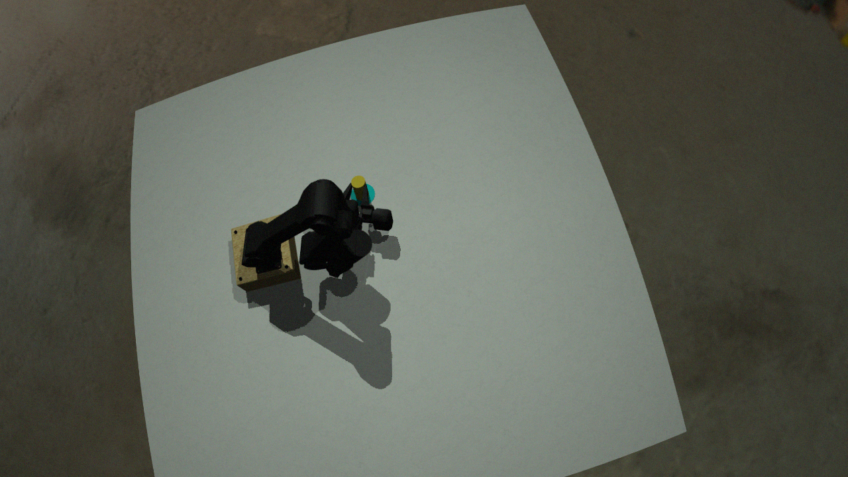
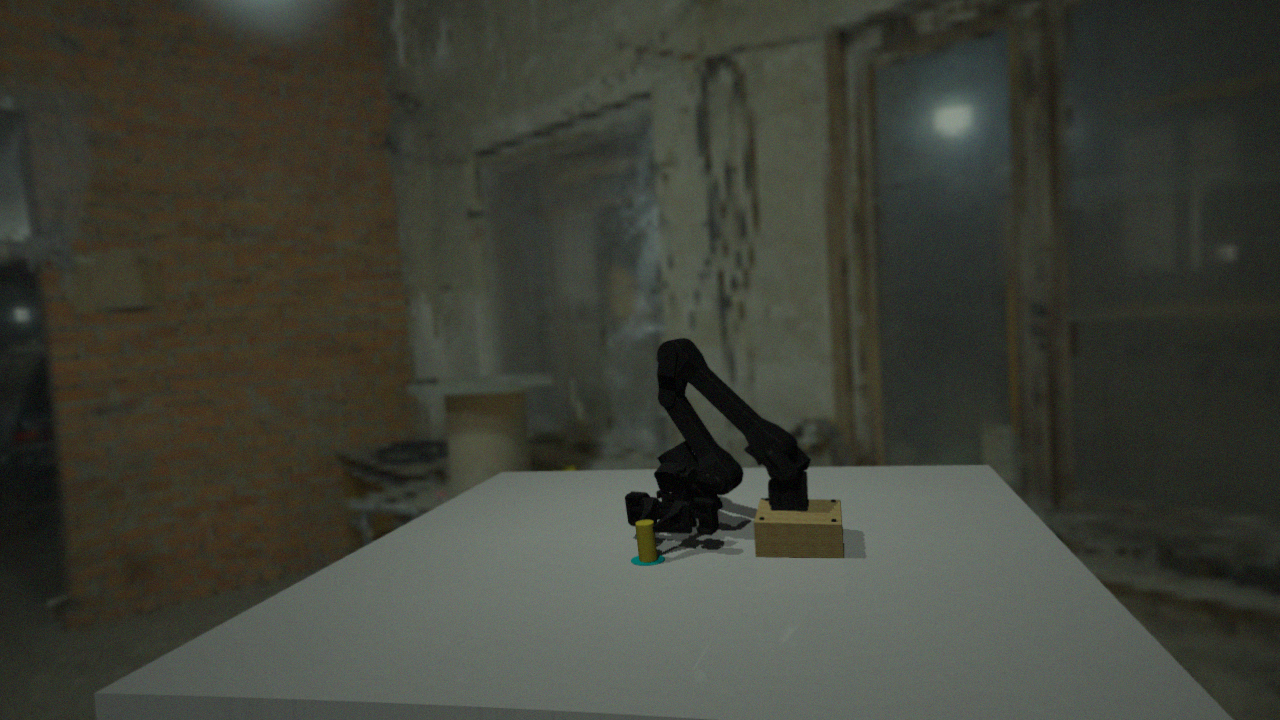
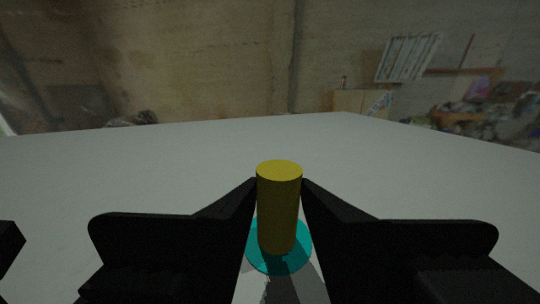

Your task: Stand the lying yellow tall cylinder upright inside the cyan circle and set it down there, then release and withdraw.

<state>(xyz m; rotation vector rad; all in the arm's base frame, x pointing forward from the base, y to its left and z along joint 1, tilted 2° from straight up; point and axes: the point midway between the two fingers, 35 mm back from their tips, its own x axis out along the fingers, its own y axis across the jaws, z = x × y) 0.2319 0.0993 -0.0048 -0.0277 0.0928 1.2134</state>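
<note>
The yellow tall cylinder (image 1: 358, 182) (image 2: 646, 542) (image 3: 278, 211) stands upright inside the cyan circle (image 1: 371, 193) (image 2: 636, 561) (image 3: 304, 238), and its base appears to rest on it. In the wrist view, a rim of cyan shows around the foot. My gripper (image 1: 360, 191) (image 3: 278, 183) is shut on the cylinder, with one fingertip touching each side near its top. It reaches in low and roughly level. In the top view, the arm and fingers hide part of the circle and the lower cylinder.
The arm's wooden base block (image 1: 290, 271) (image 2: 799, 540) stands on the pale table (image 1: 474, 266) (image 2: 537, 635) (image 3: 126, 169) close to the circle. The folded arm rises between the base and the cylinder, and its shadows fall across the table.
</note>
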